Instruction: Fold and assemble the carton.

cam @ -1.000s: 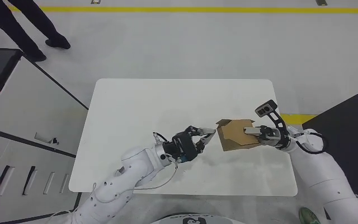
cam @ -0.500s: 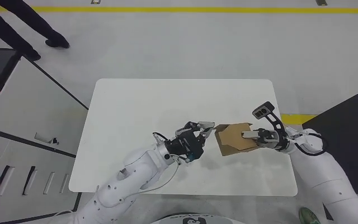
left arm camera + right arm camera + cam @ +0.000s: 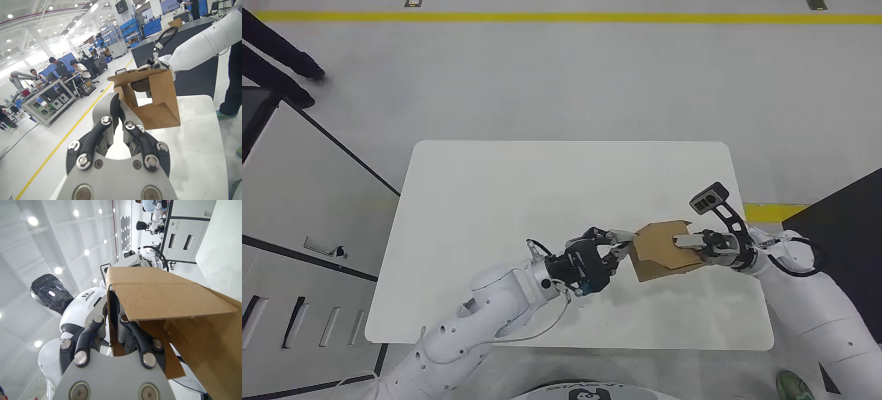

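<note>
Right end effector (image 3: pixel 682 241) is clenched on a wall of the carton (image 3: pixel 660 254), near the desk's (image 3: pixel 492 200) right edge; my right wrist view shows the cardboard between its fingers (image 3: pixel 123 330). Left end effector (image 3: pixel 620 240) is closed on nothing beside the carton's open side, which my left wrist view looks into. The carton is held up above the desk.
</note>
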Robot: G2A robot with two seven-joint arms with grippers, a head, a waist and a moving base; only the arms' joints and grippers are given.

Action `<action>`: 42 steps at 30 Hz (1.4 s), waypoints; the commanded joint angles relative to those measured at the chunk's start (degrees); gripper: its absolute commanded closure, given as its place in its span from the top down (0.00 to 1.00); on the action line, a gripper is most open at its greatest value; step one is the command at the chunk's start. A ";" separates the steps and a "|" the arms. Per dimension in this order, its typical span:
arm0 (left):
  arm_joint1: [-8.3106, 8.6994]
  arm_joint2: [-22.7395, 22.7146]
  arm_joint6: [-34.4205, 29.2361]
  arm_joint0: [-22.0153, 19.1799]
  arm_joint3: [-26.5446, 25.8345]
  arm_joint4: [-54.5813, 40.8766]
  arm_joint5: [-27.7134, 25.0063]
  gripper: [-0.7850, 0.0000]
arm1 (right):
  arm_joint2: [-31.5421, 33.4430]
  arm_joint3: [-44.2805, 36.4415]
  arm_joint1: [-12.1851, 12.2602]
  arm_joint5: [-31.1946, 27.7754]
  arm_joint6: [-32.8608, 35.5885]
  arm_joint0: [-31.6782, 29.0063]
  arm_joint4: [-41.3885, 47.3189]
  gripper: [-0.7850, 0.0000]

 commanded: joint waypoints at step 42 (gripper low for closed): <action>-1.22 3.22 -2.78 -2.77 0.93 0.54 -1.89 0.00 | -14.46 5.76 1.96 3.83 0.00 8.15 9.15 0.00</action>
